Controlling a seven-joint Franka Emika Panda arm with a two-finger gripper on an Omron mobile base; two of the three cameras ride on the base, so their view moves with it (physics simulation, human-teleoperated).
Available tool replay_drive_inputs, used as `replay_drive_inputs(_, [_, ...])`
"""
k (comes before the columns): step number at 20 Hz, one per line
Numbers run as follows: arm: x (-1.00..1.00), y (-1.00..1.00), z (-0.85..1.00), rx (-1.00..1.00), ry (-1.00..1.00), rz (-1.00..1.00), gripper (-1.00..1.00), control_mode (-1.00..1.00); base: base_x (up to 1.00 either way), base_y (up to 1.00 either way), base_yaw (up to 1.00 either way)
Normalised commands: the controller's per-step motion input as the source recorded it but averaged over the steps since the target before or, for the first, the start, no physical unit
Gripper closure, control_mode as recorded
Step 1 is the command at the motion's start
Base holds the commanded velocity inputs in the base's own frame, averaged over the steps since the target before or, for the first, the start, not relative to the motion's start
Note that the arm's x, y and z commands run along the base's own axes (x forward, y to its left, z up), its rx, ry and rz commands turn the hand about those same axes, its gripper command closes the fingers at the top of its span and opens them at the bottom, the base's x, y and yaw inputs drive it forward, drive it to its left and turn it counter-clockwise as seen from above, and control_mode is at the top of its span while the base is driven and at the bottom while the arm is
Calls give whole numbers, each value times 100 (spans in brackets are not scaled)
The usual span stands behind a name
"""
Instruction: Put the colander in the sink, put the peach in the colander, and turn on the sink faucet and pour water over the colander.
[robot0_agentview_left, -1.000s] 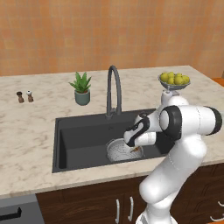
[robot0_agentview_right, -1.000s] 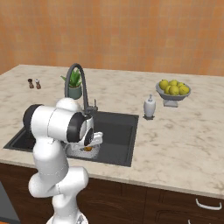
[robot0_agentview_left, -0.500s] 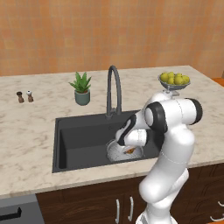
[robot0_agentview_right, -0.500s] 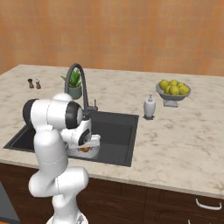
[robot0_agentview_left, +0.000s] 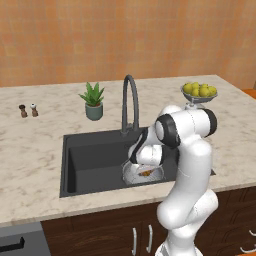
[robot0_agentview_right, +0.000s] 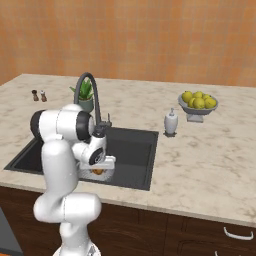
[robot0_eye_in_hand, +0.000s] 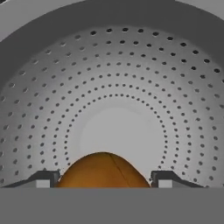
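Here, your inventory: colander (robot0_agentview_left: 143, 174) sits inside the sink (robot0_agentview_left: 90, 162), at the middle of its front side, below the sink faucet (robot0_agentview_left: 129, 102). Peach (robot0_eye_in_hand: 103, 171) lies between your gripper's (robot0_eye_in_hand: 103, 180) two fingertips (robot0_eye_in_hand: 43, 178), over the colander's floor; whether the wide-set jaws touch it, you cannot tell.

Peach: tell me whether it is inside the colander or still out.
Inside. The peach sits between the gripper's fingertips, low in the colander's perforated bowl, which stands in the sink.
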Motion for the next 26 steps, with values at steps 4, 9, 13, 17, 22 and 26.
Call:
replay_drive_inputs(4, [0,-54,-58,7,-5,13,100,-100,0,0,0])
replay_drive_inputs(9, [-10,-19,-41,3,-9,7,-100,-100,0,0,0])
replay_drive_inputs(13, [-49,-9,-6,1,-19,0,-100,-100,0,0,0])
replay_drive_inputs(17, [-66,-18,11,6,-18,0,-100,-100,0,0,0])
replay_drive_inputs(22, [-57,-36,30,4,-8,0,-100,-100,0,0,0])
replay_drive_inputs(26, [-44,-70,91,20,-20,0,-100,-100,0,0,0])
